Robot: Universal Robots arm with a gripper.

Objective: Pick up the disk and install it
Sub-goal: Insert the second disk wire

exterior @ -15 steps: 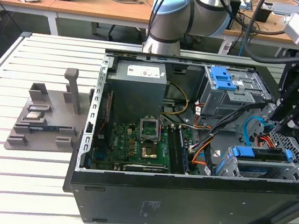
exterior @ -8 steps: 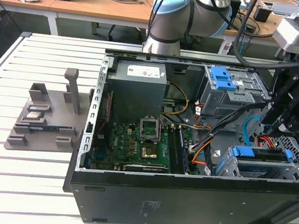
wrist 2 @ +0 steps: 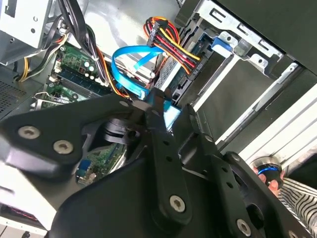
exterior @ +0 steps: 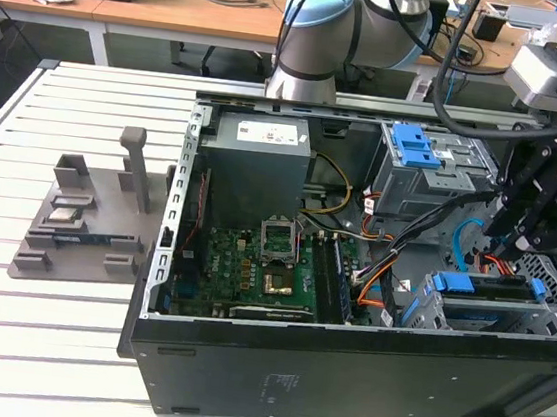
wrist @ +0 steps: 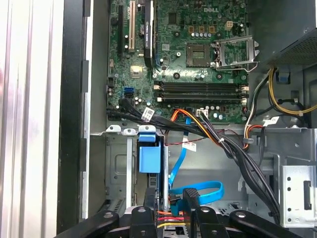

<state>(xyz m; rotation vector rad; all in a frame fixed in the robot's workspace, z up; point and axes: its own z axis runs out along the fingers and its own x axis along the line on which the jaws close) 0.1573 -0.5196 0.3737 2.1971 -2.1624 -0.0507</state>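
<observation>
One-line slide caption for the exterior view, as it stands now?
Gripper poised over the disk in the drive cage of the open computer case, at the exterior view's right.

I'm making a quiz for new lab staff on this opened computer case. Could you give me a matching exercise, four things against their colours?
Things:
1. Flat data cable
2. Motherboard
3. Fixture plate on the table beside the case
4. Gripper

Colours:
A. Grey
B. Black
C. Blue
D. Green

Pairs: 1-C, 2-D, 3-A, 4-B

The gripper hangs over the drive cage at the exterior view's right, where a drive in a blue carrier sits.
</observation>
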